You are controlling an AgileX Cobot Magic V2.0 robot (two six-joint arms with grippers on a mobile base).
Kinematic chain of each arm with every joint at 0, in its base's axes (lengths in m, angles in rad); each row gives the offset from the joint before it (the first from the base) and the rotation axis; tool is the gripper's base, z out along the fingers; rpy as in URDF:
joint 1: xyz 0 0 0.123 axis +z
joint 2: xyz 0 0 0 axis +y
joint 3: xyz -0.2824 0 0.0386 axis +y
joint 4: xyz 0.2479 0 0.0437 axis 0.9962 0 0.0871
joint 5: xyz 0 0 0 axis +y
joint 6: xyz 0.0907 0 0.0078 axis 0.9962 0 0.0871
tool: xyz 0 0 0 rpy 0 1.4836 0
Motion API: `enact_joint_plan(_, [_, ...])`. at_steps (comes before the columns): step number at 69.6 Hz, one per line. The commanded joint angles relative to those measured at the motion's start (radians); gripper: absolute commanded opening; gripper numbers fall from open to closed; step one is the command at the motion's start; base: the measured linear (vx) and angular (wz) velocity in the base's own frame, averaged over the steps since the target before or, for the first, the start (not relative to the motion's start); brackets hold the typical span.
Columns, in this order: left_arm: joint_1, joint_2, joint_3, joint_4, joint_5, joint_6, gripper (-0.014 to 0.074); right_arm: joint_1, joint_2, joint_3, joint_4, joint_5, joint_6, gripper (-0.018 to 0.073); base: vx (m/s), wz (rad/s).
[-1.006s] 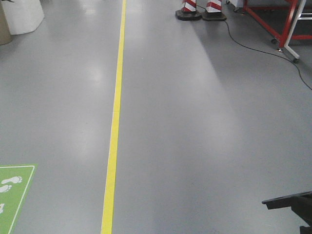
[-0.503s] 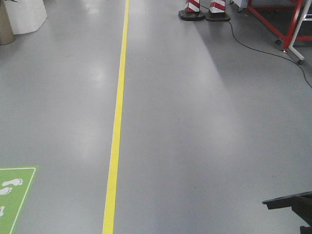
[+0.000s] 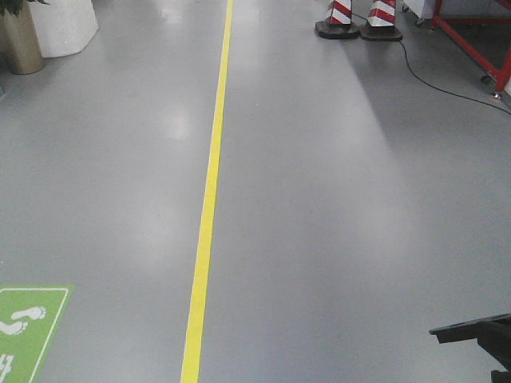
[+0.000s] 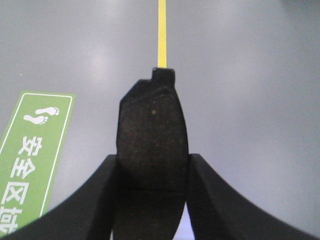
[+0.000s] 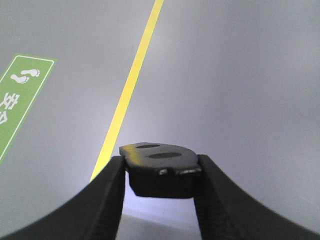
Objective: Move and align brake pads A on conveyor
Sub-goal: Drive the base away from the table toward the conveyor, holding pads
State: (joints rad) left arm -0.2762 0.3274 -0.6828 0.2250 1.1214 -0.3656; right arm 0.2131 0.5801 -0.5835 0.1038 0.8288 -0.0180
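**Q:** What are you carrying?

**A:** My left gripper (image 4: 152, 172) is clamped on a brake pad (image 4: 150, 125). The pad stands lengthwise between my fingers, notched end pointing away from me. My right gripper (image 5: 161, 175) is clamped on a second brake pad (image 5: 160, 156), held flat and seen edge-on, with two oval recesses on its top face.

**Q:** What has just changed?

**A:** In the front view, over the last second, the yellow line (image 3: 209, 191) has slid to the right. The striped cones (image 3: 359, 20) and the red frame (image 3: 471, 40) have drifted toward the right edge. A gold pot (image 3: 20, 40) has come in at top left, and the green footprint sign (image 3: 28, 327) has shifted right too. I judge that my base is swinging left. The dark part of my rig (image 3: 479, 335) sits in the same corner, so the arms seem not to have moved.

**Q:** And the conveyor?

**A:** It is in none of my views. Only grey floor (image 3: 359, 239) lies under both pads, and I cannot tell whether that red frame belongs to the belt. I judge that I am in transit. Nothing can be placed or aligned until the belt appears, so the grip must hold firm while I move.
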Motion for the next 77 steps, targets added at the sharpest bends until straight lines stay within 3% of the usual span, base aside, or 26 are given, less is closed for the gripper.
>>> enact_joint_plan(1, [0.001, 0.013, -0.026, 0.016, -0.078, -0.008, -0.0006, -0.002, 0.002, -0.029, -0.002, -0.074, -0.011, -0.0012, 0.34, 0.01])
enact_joint_plan(77, [0.001, 0.013, -0.026, 0.016, -0.078, -0.008, -0.0006, -0.002, 0.002, -0.029, -0.001, -0.029, -0.011, -0.0012, 0.52, 0.01])
